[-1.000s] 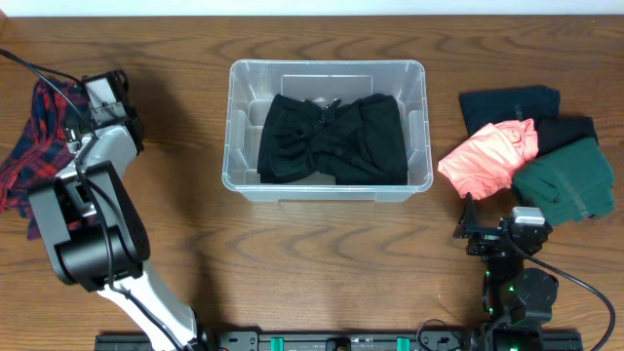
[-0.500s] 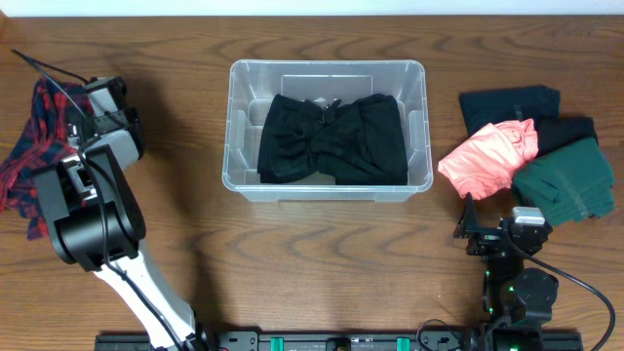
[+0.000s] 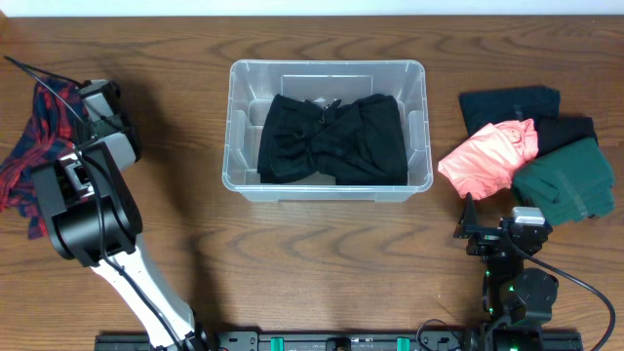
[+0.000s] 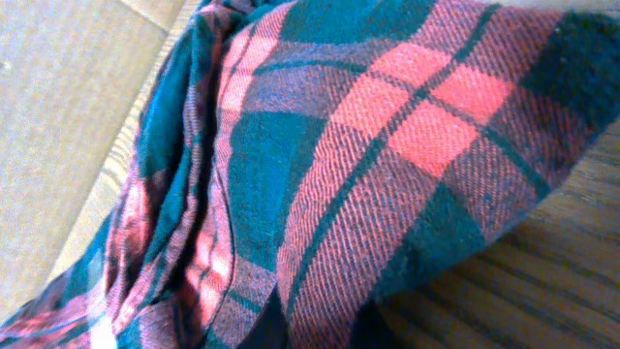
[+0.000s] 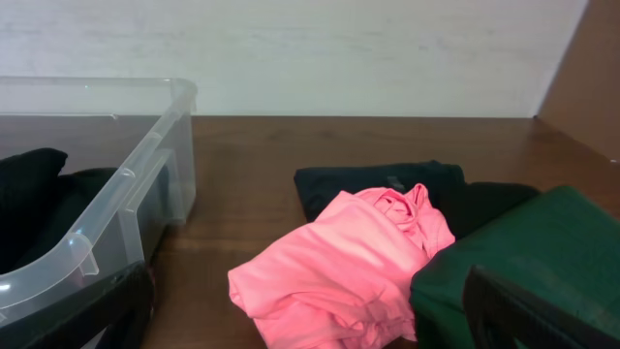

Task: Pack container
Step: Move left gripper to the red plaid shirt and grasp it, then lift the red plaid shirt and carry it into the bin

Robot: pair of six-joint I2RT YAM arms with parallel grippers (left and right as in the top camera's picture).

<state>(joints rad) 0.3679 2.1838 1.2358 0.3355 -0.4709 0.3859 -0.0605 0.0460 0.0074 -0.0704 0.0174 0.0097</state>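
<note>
On the wood table, a clear box with round corners sits in the middle, a soft black cloth inside.
A woven red-and-blue cloth fills the camera of the left claw, so I cannot tell its grip. The right claw is spread wide, holding nothing, near a crumpled pink cloth, a green cloth and a dark cloth.

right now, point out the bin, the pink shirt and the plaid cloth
bin [image 3: 327,191]: overhead view, on its front wall
pink shirt [image 3: 487,156]: overhead view, on the middle of the fabric
plaid cloth [image 4: 387,126]: left wrist view, on a red check
</note>
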